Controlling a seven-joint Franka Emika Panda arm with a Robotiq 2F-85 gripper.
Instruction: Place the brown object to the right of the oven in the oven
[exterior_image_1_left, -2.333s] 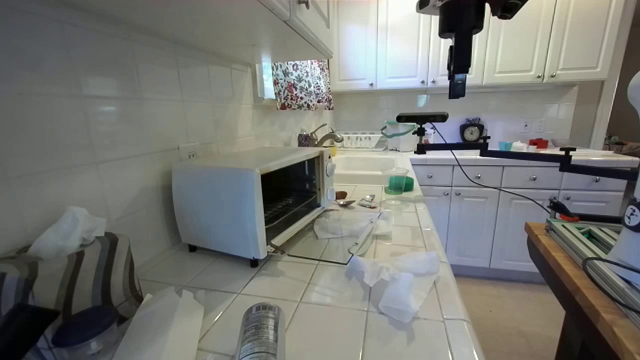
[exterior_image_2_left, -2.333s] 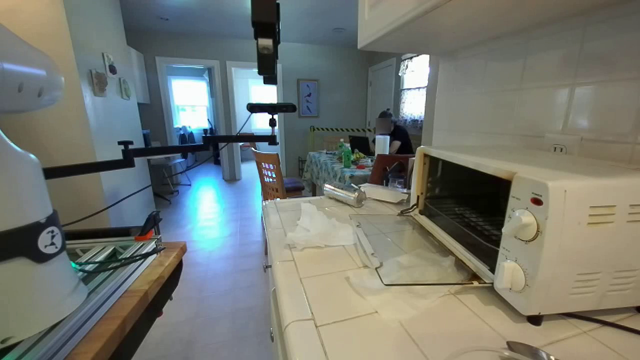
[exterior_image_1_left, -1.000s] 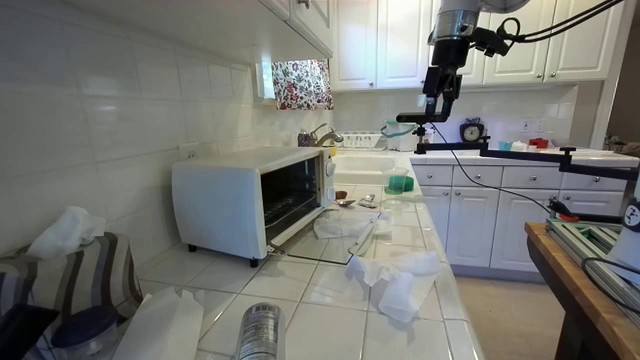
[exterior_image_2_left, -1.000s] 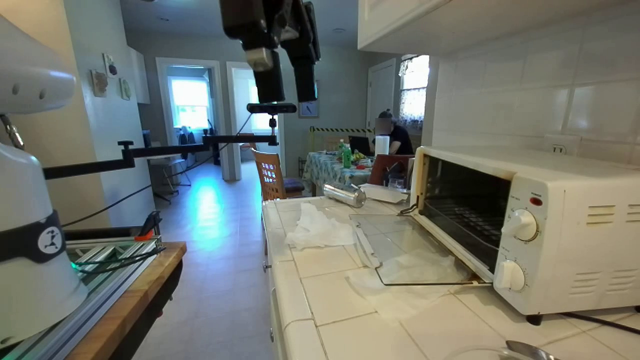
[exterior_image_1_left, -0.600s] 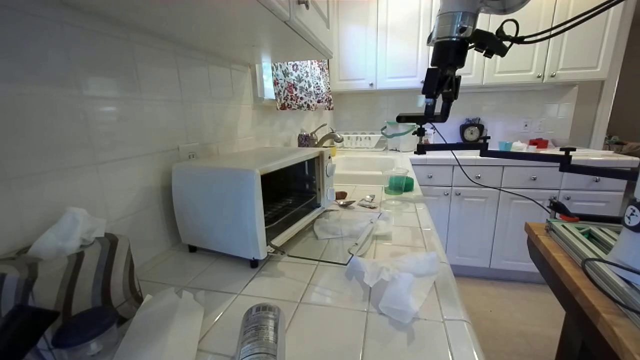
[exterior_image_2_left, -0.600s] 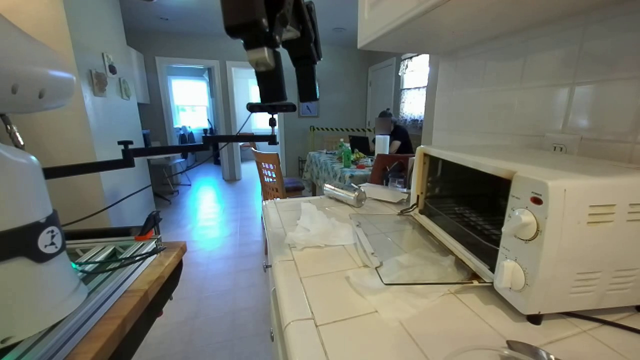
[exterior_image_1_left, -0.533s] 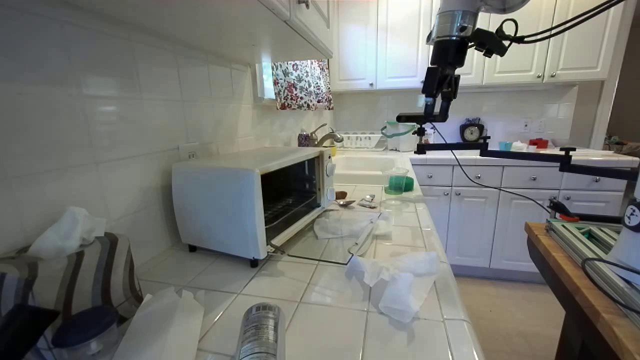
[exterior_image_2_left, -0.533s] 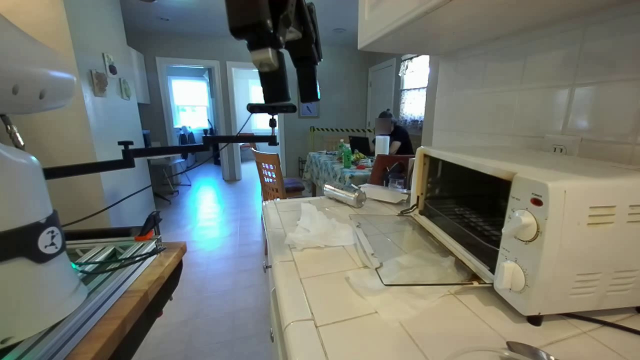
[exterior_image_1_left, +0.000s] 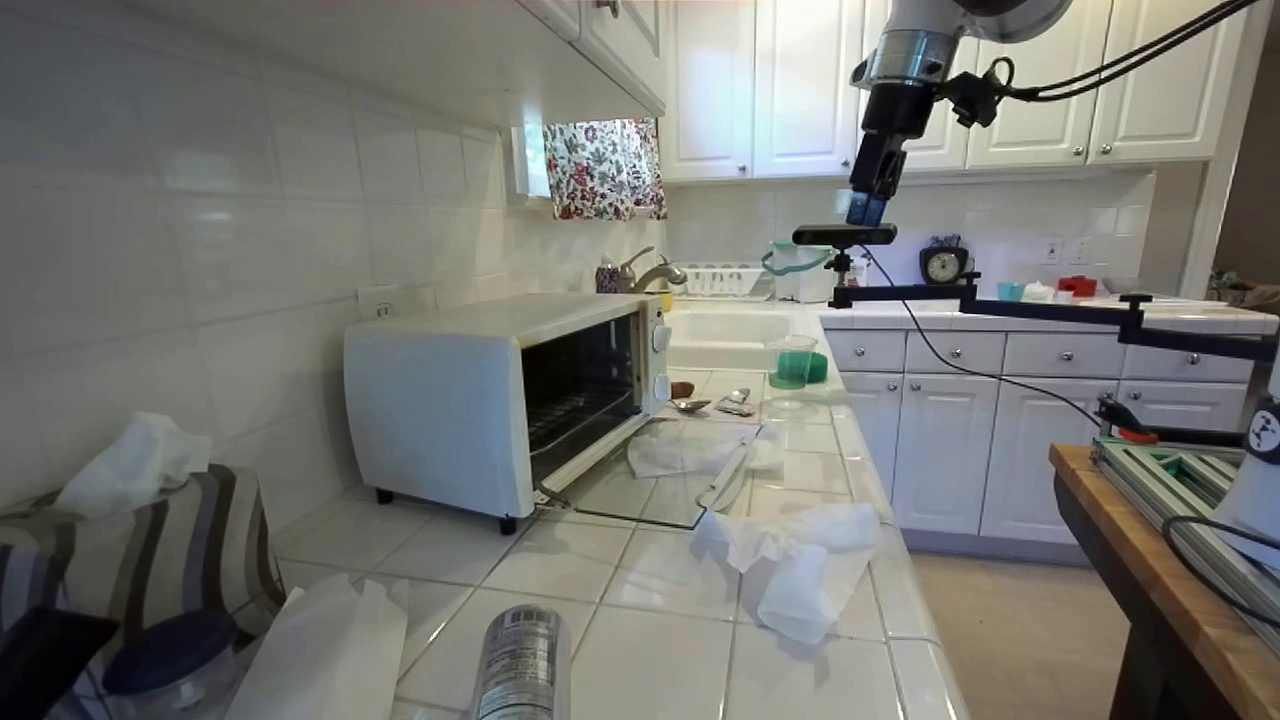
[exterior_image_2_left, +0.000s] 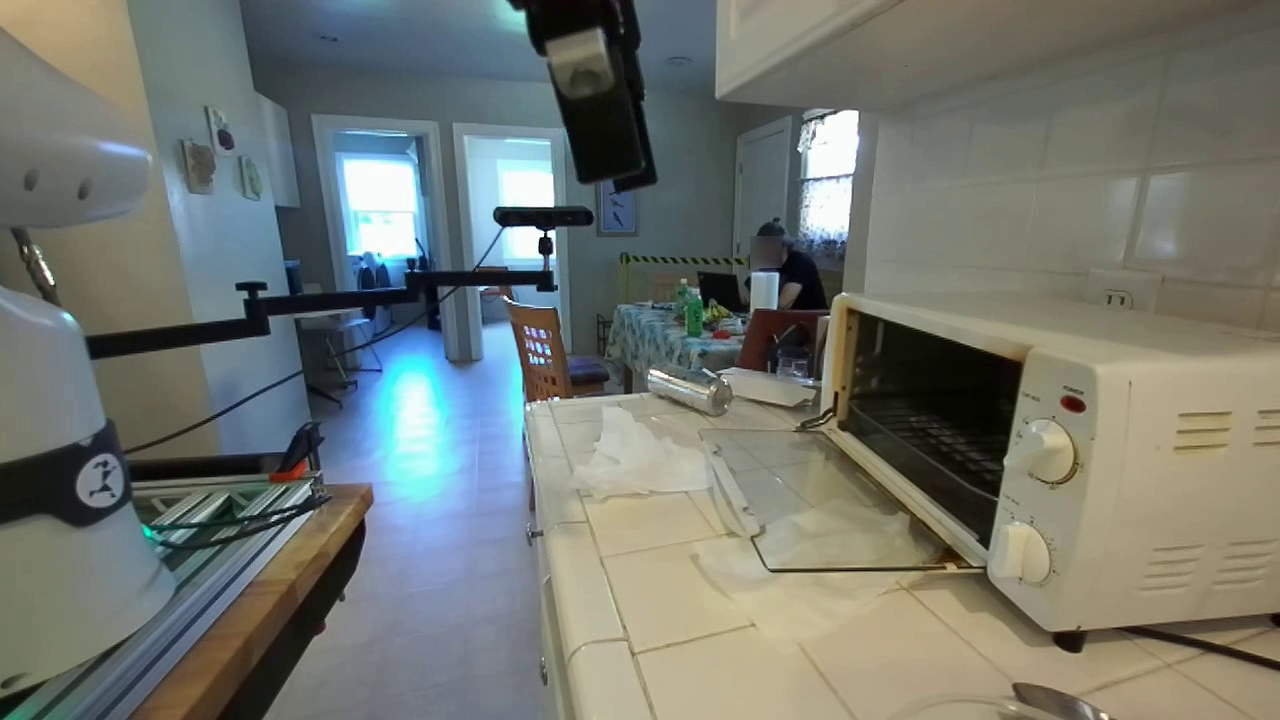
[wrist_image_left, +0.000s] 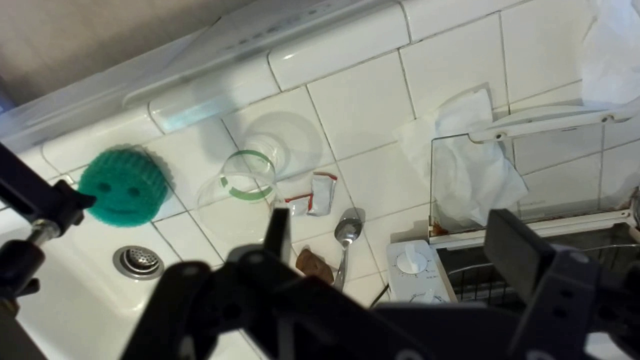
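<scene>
My gripper (wrist_image_left: 392, 222) hangs high over the counter, its fingers wide apart with nothing between them. In both exterior views it is tilted, and its fingers overlap from there (exterior_image_1_left: 866, 208) (exterior_image_2_left: 622, 175). The brown object (wrist_image_left: 315, 266), a small lump, lies on the tiles beside a spoon handle, partly covered by a finger in the wrist view. In an exterior view the brown object (exterior_image_1_left: 682, 389) shows just past the oven's knob end. The white oven (exterior_image_1_left: 435, 420) (exterior_image_2_left: 1150, 500) has its glass door (exterior_image_2_left: 820, 500) lowered over the counter, baring a dark inside with a wire rack.
Near the lump lie a spoon (wrist_image_left: 348, 230), small packets (wrist_image_left: 322, 194), a clear cup (exterior_image_1_left: 792, 360) and a green scrubber (wrist_image_left: 122, 187), with the sink (wrist_image_left: 65, 280) beyond. Crumpled paper (exterior_image_1_left: 815, 575) rests by the door. A camera on a bracket (exterior_image_1_left: 845, 235) and overhead cupboards (exterior_image_1_left: 380, 60) stand near.
My gripper has come down into fuller view. Over the last half second it has tilted and turned, so its fingers now overlap in both exterior views. Lump and oven have not moved.
</scene>
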